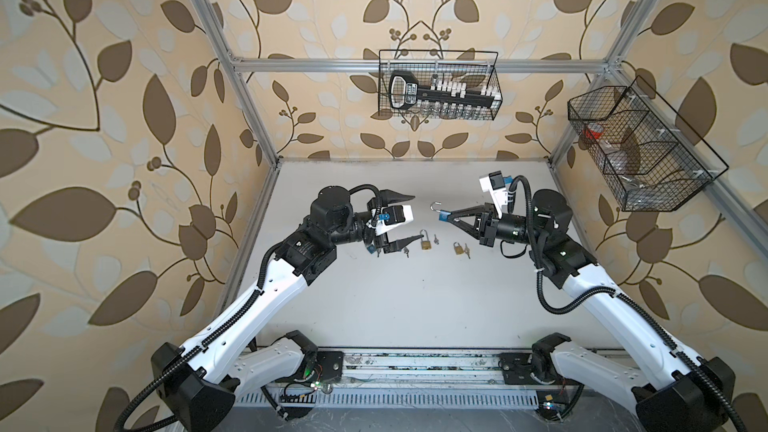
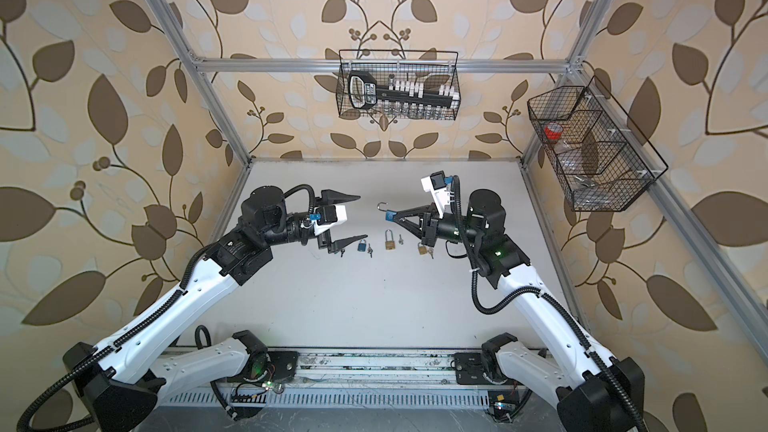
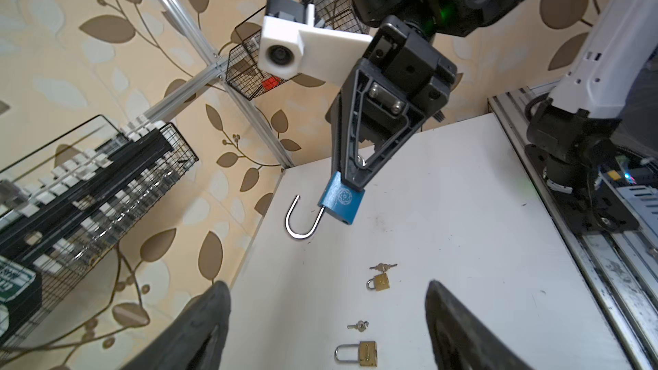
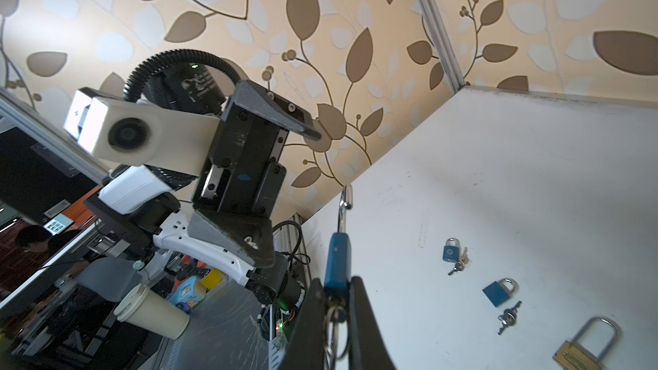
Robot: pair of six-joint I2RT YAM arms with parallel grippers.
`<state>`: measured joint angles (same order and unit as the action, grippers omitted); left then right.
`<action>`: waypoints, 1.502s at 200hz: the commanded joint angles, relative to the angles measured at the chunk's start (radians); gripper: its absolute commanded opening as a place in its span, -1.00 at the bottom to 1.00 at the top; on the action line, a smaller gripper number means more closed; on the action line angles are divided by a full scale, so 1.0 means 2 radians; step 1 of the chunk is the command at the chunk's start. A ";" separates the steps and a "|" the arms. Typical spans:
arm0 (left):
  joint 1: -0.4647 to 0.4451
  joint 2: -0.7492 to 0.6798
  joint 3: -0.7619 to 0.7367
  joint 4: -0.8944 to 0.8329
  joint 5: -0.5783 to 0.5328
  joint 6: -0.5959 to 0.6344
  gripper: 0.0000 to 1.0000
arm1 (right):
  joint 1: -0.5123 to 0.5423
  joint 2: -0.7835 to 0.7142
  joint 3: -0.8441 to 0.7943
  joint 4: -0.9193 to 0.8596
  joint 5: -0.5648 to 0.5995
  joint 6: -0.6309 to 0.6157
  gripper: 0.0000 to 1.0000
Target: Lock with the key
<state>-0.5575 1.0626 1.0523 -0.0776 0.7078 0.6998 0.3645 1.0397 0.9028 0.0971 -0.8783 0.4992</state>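
Above the table (image 1: 395, 305), wire basket (image 1: 496, 89) holding socket rack (image 1: 440, 95), side basket (image 1: 665, 197) holding red roll (image 1: 593, 131), right gripper (image 1: 451, 218) pinching blue padlock (image 1: 443, 215), left gripper (image 1: 417, 216) agape, empty.

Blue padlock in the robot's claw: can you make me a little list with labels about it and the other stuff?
Right gripper: shut on the blue padlock, above the table
Shackle: swung open
Left gripper: open, empty, facing the padlock
On table: tall brass padlock, small brass padlock, spare blue padlock, keys beside them
Job: not locked yet
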 commanded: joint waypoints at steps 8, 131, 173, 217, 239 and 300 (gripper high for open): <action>-0.004 0.006 0.037 0.005 0.108 0.030 0.56 | 0.000 0.005 0.020 -0.016 -0.039 -0.025 -1.00; -0.008 0.057 0.083 -0.084 0.127 0.095 0.10 | 0.029 0.015 0.023 -0.002 -0.057 -0.028 -1.00; -0.008 0.060 0.077 -0.089 0.120 0.095 0.11 | 0.030 0.002 0.021 0.000 -0.050 -0.037 -1.00; -0.008 0.071 0.080 -0.096 0.125 0.080 0.10 | 0.030 -0.008 0.014 0.018 -0.049 -0.034 -1.00; -0.008 0.080 0.091 -0.109 0.131 0.074 0.05 | 0.030 -0.010 0.012 0.025 -0.048 -0.035 -1.00; -0.008 0.090 0.096 -0.097 0.170 0.025 -0.10 | 0.030 -0.031 0.002 0.021 0.002 -0.055 -1.00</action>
<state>-0.5644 1.2484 1.2030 -0.2882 0.9592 0.8017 0.4191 1.0183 0.9146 0.1162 -0.9352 0.4286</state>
